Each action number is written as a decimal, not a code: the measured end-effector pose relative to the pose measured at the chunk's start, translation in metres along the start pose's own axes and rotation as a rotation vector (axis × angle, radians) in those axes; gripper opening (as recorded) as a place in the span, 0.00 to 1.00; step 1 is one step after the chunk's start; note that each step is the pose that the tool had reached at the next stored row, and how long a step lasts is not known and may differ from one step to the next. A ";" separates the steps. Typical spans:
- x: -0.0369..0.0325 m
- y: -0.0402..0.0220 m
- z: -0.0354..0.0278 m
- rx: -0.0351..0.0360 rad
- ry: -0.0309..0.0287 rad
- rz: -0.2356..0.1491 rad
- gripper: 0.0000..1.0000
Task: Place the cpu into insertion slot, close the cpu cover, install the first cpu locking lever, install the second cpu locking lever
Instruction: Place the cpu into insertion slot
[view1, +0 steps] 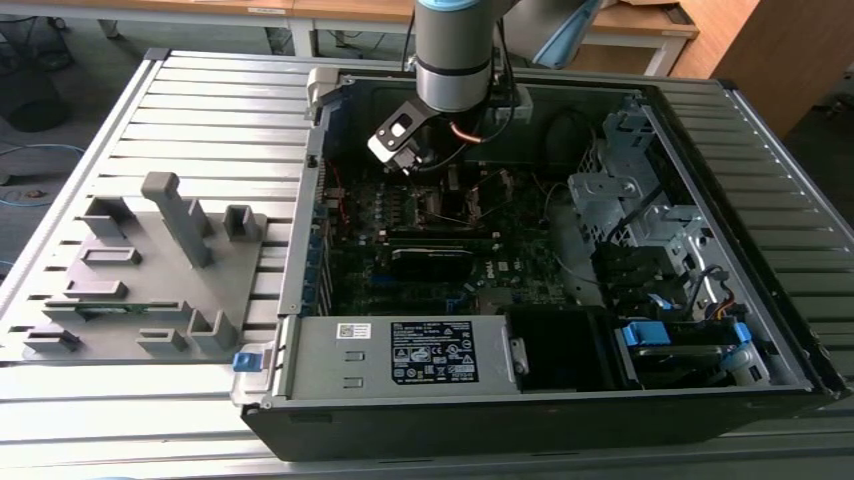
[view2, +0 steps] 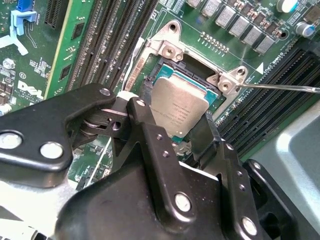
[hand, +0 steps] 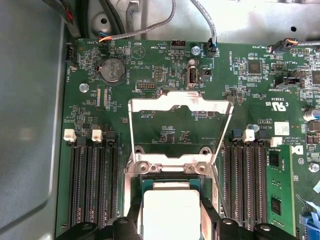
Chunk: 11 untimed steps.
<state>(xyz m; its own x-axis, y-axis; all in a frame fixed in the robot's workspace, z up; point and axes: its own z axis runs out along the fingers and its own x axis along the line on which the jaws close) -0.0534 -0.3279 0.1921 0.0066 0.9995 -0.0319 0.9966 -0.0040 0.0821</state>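
In both wrist views the cpu (view2: 178, 100) (hand: 170, 202), a flat square chip with a dull metallic top, sits between my black fingers (view2: 145, 130). My gripper (view2: 175, 117) (hand: 170, 210) is shut on its two opposite edges. The chip is right at the insertion slot (view2: 167, 52) (hand: 170, 169), a square socket with a silvery rim; I cannot tell whether it is seated. The cpu cover (hand: 180, 102), a thin silvery frame with a square window, stands swung open beyond the socket. A thin locking lever rod (view2: 282, 89) sticks out beside the socket. In the exterior view the gripper (view1: 420, 165) reaches down into the open computer case (view1: 694, 110).
Long black memory slots (hand: 92, 185) (hand: 247, 185) flank the socket on both sides. Cables (hand: 150, 22) run along the board's far edge. A power supply box (view1: 414, 350) lies at the case's near side. A grey fixture block (view1: 147, 270) stands on the slatted table at the exterior view's left.
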 end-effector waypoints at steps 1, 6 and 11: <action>0.0000 0.0000 0.0000 0.0001 -0.0002 0.000 0.54; 0.0000 -0.0005 0.0002 -0.0004 0.0003 0.000 0.54; -0.0013 -0.0006 0.0003 -0.0002 0.0001 0.000 0.54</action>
<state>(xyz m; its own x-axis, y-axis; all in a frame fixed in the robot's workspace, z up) -0.0540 -0.3292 0.1917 0.0066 0.9995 -0.0318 0.9966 -0.0040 0.0823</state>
